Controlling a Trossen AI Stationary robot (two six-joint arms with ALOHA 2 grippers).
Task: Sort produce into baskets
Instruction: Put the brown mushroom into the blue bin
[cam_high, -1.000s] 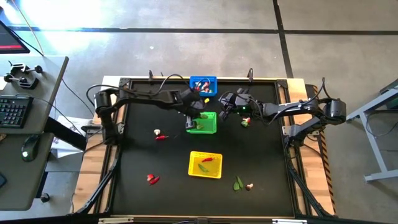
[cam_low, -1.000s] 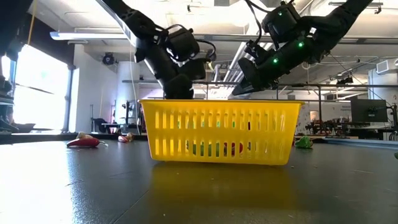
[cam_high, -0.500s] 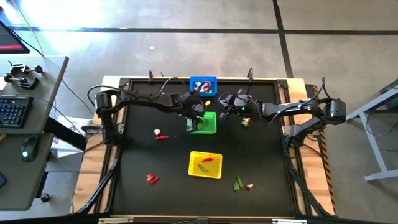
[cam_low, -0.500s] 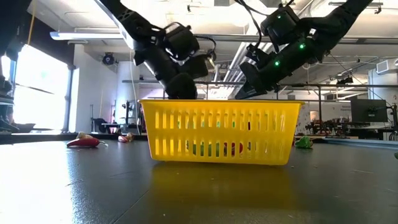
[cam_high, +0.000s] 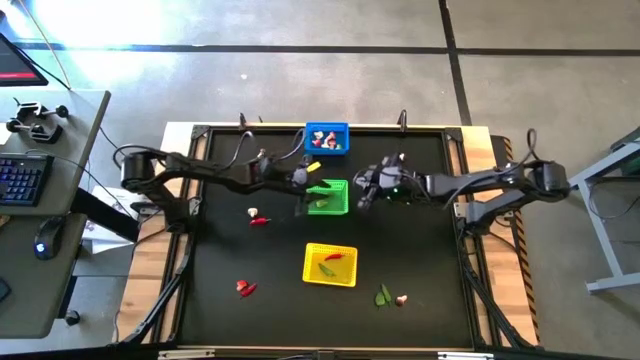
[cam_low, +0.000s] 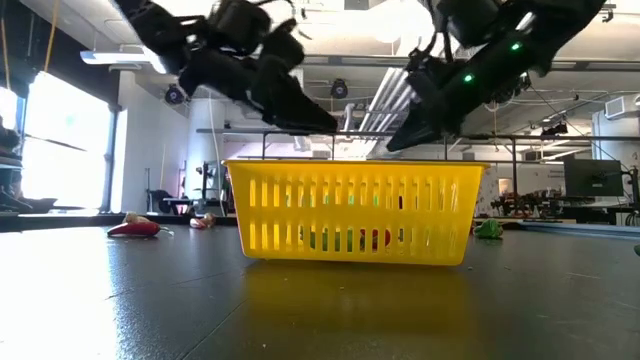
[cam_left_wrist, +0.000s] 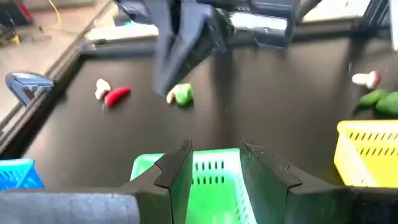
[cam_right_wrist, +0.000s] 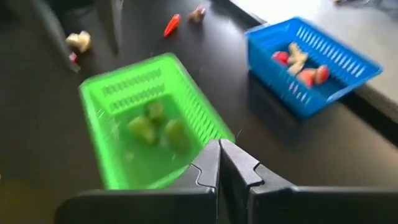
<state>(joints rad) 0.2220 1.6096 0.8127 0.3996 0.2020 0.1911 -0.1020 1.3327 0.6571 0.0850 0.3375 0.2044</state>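
green basket (cam_high: 326, 197): between the 2 grippers, holds small green leafy bits (cam_right_wrist: 152, 127).
left gripper (cam_high: 303, 186): over the green basket's edge, fingers parted, nothing between them.
right gripper (cam_high: 362, 191): just beside the green basket's other edge, fingers pressed together, empty.
blue basket (cam_high: 327, 138): beyond both jaws, holds white-and-red bits (cam_right_wrist: 298, 64).
yellow basket (cam_high: 330, 264): well apart from both jaws, holds a red chilli (cam_high: 335, 257) and a green piece.
loose pieces: red ones (cam_high: 258, 218) on the table (cam_high: 420, 260) away from the left jaws, a green one (cam_high: 383, 295) far from the right jaws.

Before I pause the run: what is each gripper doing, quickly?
Left gripper: open, empty, above the green basket.
Right gripper: shut, holding nothing visible, beside the green basket.
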